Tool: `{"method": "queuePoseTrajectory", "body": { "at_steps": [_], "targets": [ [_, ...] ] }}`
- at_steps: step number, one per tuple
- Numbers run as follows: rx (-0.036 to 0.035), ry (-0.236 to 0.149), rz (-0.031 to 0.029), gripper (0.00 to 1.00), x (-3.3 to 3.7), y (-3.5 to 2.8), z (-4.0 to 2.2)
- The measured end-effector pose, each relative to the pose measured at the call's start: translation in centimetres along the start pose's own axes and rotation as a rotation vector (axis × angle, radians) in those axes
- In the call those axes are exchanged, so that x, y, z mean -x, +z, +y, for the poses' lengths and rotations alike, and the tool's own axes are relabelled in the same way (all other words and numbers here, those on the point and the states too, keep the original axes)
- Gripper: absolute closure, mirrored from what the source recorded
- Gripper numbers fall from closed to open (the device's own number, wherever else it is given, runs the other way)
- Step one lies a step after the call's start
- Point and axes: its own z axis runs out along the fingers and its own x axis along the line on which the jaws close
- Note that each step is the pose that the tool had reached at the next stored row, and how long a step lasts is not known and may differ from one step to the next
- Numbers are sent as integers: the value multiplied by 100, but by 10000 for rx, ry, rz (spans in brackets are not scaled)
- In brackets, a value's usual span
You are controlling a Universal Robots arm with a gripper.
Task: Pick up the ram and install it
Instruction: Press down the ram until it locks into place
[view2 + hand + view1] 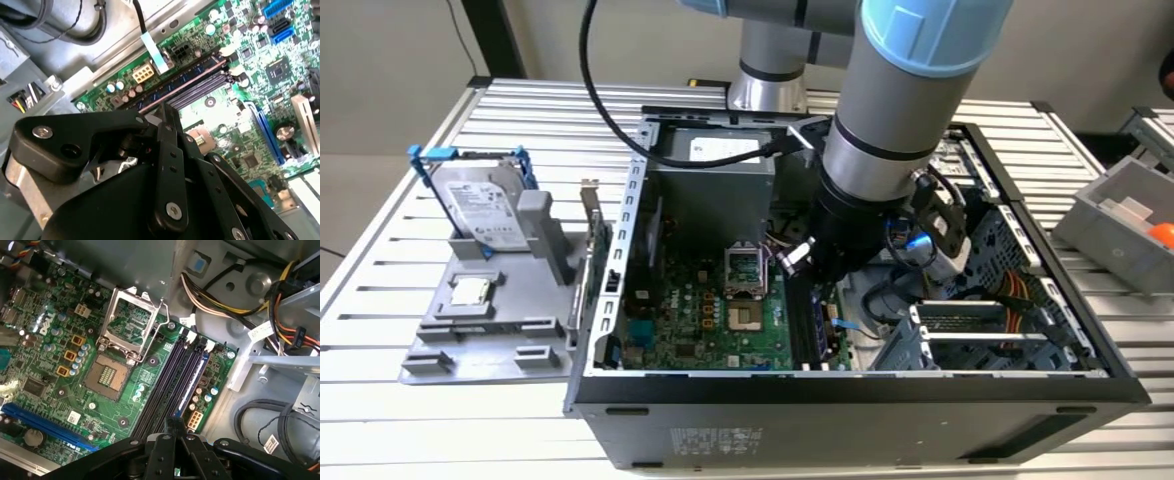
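The claw [172,427] is clenched on the ram [167,112], held edge-down directly over the motherboard's memory slots [182,375]. Pickup is complete; seating in a slot is not yet evident.

Even, soft light fills the exterior view; the slatted surface [400,420] is pale and bright, nearly washed out toward the corners, while the inside of the case [854,390] sits in dim shade under the arm [894,150]. In both wrist views the board [150,375] is well lit and sharp, its connectors bright. The pincer [167,150] body, close to the lens, is dark and soft-edged, with small glints on its screws
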Motion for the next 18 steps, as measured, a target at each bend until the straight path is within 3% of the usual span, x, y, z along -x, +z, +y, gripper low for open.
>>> {"method": "queuePoseTrajectory", "body": {
  "at_steps": [18],
  "targets": [
    [10,-1406,38,100,0,-11,1]
  ]
}}
